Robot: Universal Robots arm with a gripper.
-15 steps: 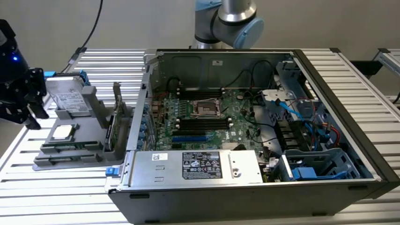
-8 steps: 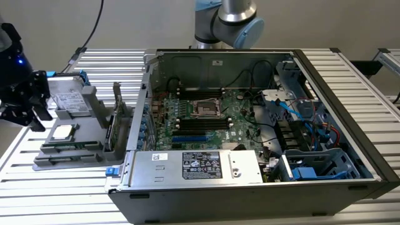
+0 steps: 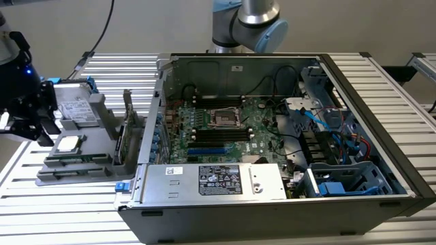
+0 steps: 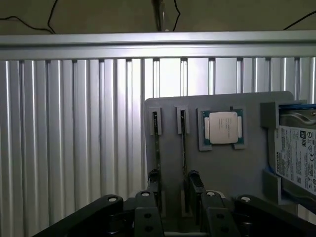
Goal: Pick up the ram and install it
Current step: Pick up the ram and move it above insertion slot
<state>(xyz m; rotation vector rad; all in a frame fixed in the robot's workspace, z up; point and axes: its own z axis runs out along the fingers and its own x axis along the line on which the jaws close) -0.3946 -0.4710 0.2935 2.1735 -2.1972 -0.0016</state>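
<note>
End effector (image 4: pixel 174 183), black, with its two fingers (image 4: pixel 154 180) standing apart. In the exterior view the end effector (image 3: pixel 40 127) hangs at the edge of a grey holder (image 3: pixel 95 109), on the exterior view's left. From the wrist view the fingertips overlap the holder's (image 4: pixel 170 106) near edge, and contact cannot be judged.

The ram (image 4: pixel 183 140) stands on edge in a narrow slot of the holder, in line with the gap between the fingers. A second thin strip (image 4: pixel 156 140) sits in the slot just beside it. In the exterior view the same two slots run as greenish lines at the holder's front, where the ram (image 3: pixel 71 160) lies.

Beyond the slots, a square silver processor (image 4: pixel 223 127) rests in its own recess, and a hard drive (image 4: pixel 296 158) fills the far bay. A taller green card (image 3: pixel 127 122) stands upright on the holder's side facing the computer.

The slatted metal counter (image 3: pixel 61 214) carries the holder and an open computer case (image 3: pixel 381 127). Inside the case lie the motherboard (image 3: pixel 259 109), its black memory slots (image 3: pixel 221 134) and a power supply (image 3: pixel 211 181). The arm (image 3: pixel 248 20) rises behind the case.
</note>
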